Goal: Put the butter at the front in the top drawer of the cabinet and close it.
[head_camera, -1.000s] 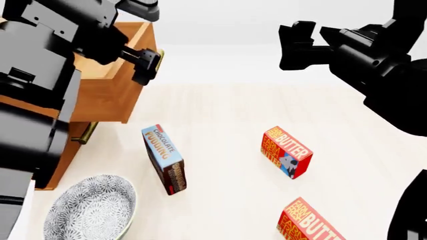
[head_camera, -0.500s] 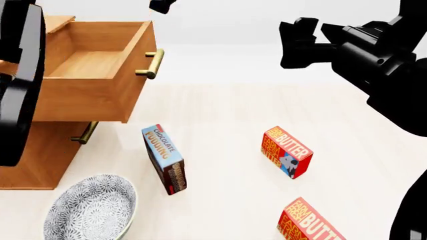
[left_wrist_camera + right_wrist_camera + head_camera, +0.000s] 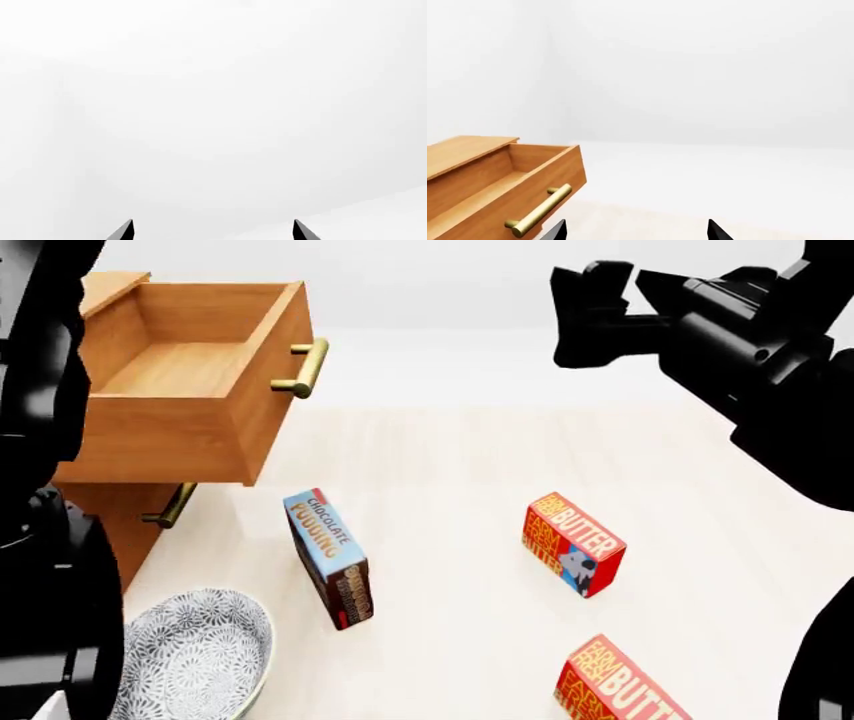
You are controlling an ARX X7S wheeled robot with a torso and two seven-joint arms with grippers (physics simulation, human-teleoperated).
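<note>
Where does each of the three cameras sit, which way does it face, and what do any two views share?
Head view: high on the robot, looking down on the floor, the open top drawer, both butter cartons and the right gripper.
Left wrist view: faces blank white space; only its fingertips show.
Right wrist view: faces the drawer's brass handle, fingertips at the picture's edge.
Head and right wrist views share the open, empty drawer.

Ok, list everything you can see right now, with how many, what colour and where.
cabinet: one, light brown wood, far left.
top drawer: one, pulled open, looks empty, brass handle.
butter: two red-orange cartons; one mid-floor, second nearer the robot, cut by the frame edge.
pudding box: one, blue, left of the butter.
bowl: one, grey patterned, in front of the cabinet.
right claw: black, open, raised above the floor.
left claw: black tips apart, facing blank white.
</note>
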